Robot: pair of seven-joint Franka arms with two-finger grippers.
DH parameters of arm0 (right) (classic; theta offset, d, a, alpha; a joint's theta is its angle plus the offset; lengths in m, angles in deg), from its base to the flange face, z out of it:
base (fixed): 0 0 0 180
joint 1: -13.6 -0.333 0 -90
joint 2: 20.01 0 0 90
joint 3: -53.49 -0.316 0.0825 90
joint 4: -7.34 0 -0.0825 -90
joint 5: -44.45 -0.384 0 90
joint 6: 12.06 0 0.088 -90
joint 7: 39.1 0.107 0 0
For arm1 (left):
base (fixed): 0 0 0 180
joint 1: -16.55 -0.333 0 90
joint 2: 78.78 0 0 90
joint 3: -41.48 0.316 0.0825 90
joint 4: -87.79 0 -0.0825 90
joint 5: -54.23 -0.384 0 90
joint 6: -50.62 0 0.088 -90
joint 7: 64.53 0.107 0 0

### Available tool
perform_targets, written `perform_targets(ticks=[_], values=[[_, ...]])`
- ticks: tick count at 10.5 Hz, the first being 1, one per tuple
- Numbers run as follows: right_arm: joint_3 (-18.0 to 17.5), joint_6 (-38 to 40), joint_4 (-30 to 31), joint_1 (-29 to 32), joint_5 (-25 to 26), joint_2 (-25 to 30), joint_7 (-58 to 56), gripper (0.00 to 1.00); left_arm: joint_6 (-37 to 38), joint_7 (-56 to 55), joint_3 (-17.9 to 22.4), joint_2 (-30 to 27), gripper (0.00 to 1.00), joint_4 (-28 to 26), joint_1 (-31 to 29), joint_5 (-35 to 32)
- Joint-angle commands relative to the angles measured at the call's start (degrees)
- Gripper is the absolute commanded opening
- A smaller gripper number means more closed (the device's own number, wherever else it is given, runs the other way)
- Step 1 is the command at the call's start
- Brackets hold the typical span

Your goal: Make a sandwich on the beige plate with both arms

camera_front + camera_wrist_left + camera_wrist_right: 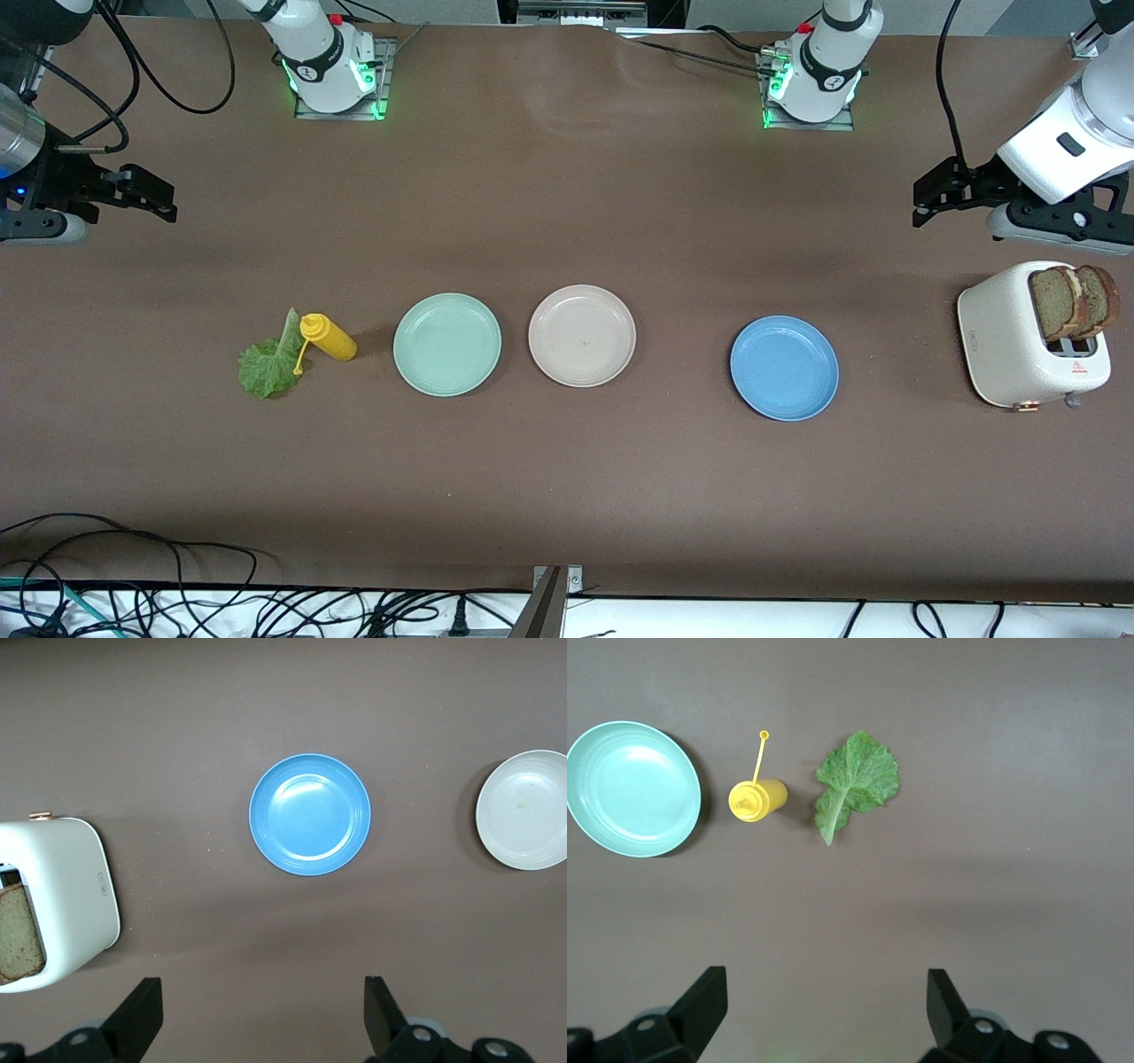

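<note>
The beige plate (582, 335) lies bare in the middle of the table, between a mint-green plate and a blue one; it also shows in the left wrist view (524, 810). Two brown toast slices (1074, 301) stand upright in a white toaster (1010, 346) at the left arm's end, and one slice (19, 935) shows in the left wrist view. A green lettuce leaf (266, 368) (855, 780) lies flat at the right arm's end. My left gripper (921, 206) (263, 992) hangs open over bare table beside the toaster. My right gripper (168, 202) (826, 983) hangs open over bare table at its own end.
A yellow squeeze bottle (330, 337) (756, 799) stands between the lettuce and the mint-green plate (447, 344) (633, 788), touching the leaf. The blue plate (784, 367) (310, 814) lies between the beige plate and the toaster (66, 895). Cables run along the table's front edge.
</note>
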Motion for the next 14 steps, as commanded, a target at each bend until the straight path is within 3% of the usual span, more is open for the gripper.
perform_targets(ticks=[1,14], values=[[0.02,0.15,0.78,0.23,0.02,0.65,-0.72,1.00,1.17,-0.08,-0.06,0.13,1.00,1.19,-0.32,1.31],[0.90,0.24,0.78,0.32,0.02,-0.67,-3.27,1.00,1.17,0.01,-0.06,0.04,1.00,1.10,-0.50,1.31]])
